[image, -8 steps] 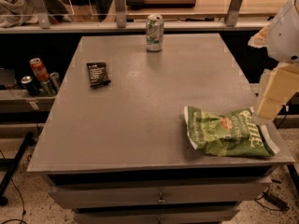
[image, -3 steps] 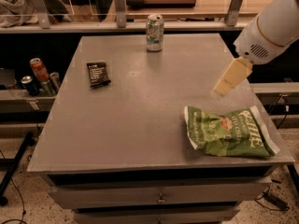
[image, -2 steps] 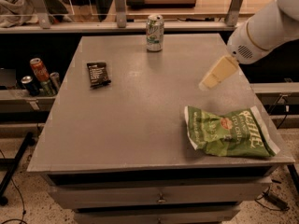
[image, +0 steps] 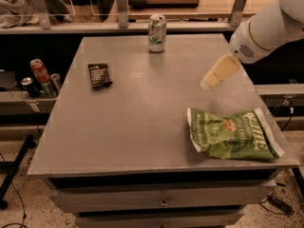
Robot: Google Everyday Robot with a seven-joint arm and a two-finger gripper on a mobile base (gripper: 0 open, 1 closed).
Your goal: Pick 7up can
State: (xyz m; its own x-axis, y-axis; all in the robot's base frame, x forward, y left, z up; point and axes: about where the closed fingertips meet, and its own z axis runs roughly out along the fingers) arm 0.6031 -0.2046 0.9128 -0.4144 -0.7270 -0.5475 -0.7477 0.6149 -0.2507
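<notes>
The 7up can (image: 157, 33), white and green with a silver top, stands upright at the far middle edge of the grey table (image: 133, 122). My gripper (image: 213, 78), a cream-coloured finger on a white arm (image: 270, 25), hangs above the table's right half. It is to the right of the can and nearer the front, well apart from it. It holds nothing that I can see.
A green chip bag (image: 230, 134) lies at the front right of the table. A small dark packet (image: 99, 75) lies at the left. A red can (image: 40, 71) and dark cans (image: 29, 86) stand on a low shelf to the left. A rail runs behind the table.
The arm has come in from the right edge and the gripper has moved left and farther back over the table, toward the middle. The can, bag and packet have not moved.
</notes>
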